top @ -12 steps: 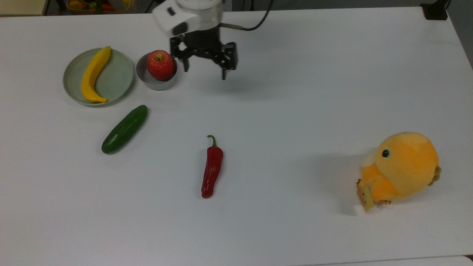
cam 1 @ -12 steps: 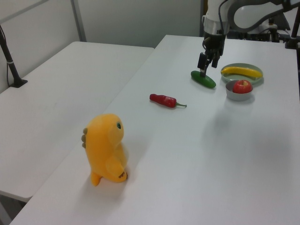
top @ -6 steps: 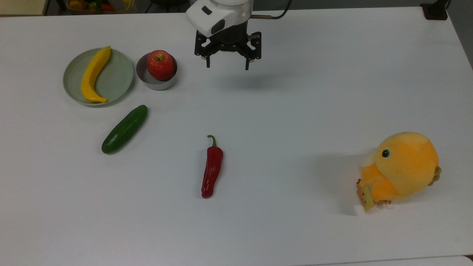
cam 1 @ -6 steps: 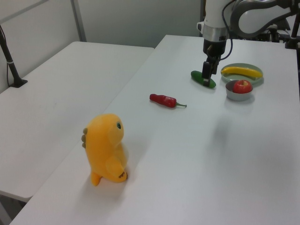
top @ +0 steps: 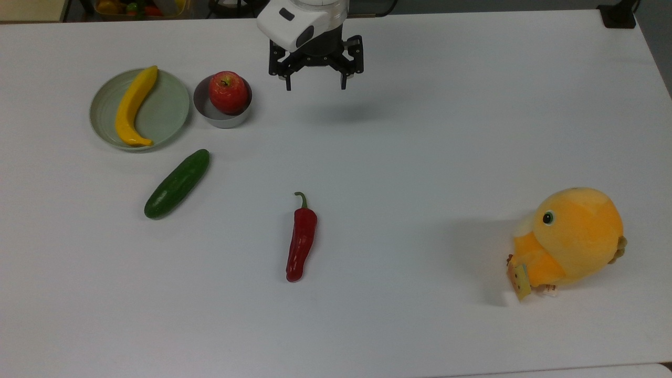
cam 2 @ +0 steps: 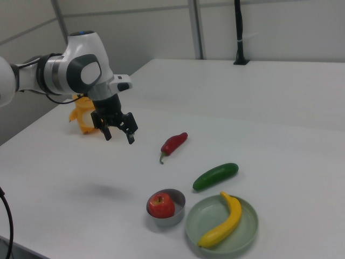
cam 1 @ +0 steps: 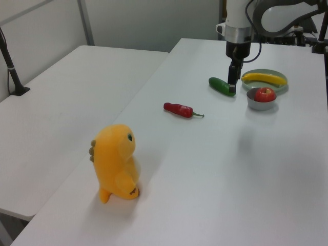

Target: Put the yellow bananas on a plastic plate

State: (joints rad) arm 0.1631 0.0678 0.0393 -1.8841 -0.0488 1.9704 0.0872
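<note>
The yellow banana (top: 131, 105) lies across the pale grey-green plastic plate (top: 168, 113) at the top view's upper left; its one tip reaches over the rim. Both are also seen in the left view, banana (cam 1: 264, 78) on plate (cam 1: 279, 73), and in the right view, banana (cam 2: 223, 222) on plate (cam 2: 242, 234). My gripper (top: 315, 85) hangs open and empty above the table, to the right of the bowl in the top view, well apart from the plate. It appears again in the left view (cam 1: 233, 84) and the right view (cam 2: 118, 136).
A grey metal bowl (top: 207, 113) with a red apple (top: 228, 92) stands beside the plate. A green cucumber (top: 177, 184) lies below the plate, a red chili pepper (top: 301, 237) mid-table, and an orange plush toy (top: 572, 239) at the top view's right.
My gripper has moved away from the bowl toward the top view's upper middle, turning as it went. The banana, plate and other objects have stayed put.
</note>
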